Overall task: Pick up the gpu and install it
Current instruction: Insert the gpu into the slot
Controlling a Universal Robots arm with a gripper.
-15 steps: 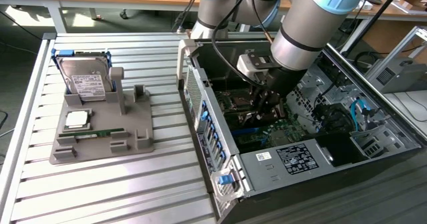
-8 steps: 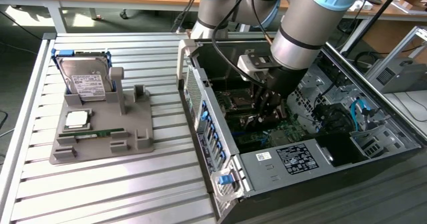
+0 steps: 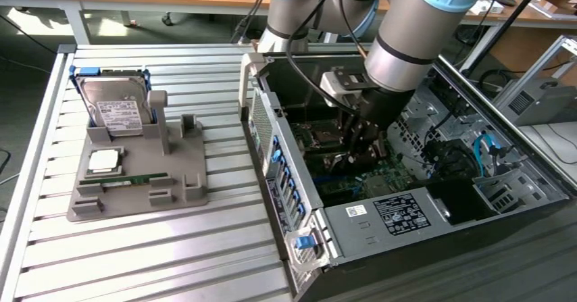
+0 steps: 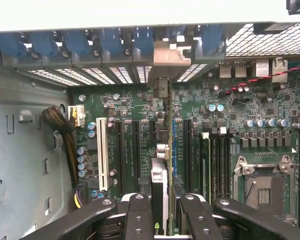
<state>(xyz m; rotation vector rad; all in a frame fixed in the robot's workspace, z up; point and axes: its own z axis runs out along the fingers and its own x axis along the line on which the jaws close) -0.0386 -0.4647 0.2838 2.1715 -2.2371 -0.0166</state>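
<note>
My gripper [image 3: 365,155] is down inside the open computer case [image 3: 298,180], over the green motherboard [image 4: 130,107]. Its black fingers [image 4: 140,215] are shut on the gpu [image 4: 159,180], which I see edge-on as a thin card standing between them. The card's silvery bracket [image 4: 169,60] lies against the case's rear wall, among the blue slot latches [image 4: 110,42]. The card runs along the expansion slots [image 4: 135,150], beside a blue slot [image 4: 174,145]. I cannot tell whether its edge sits in a slot. In the exterior view the gpu is largely hidden behind the wrist.
On the slatted table at the exterior view's left, a grey holder [image 3: 135,173] carries a hard drive [image 3: 117,106], a processor chip [image 3: 104,160] and a green memory stick [image 3: 126,178]. An empty processor socket [image 4: 262,187] and cables [image 4: 65,130] flank the slots.
</note>
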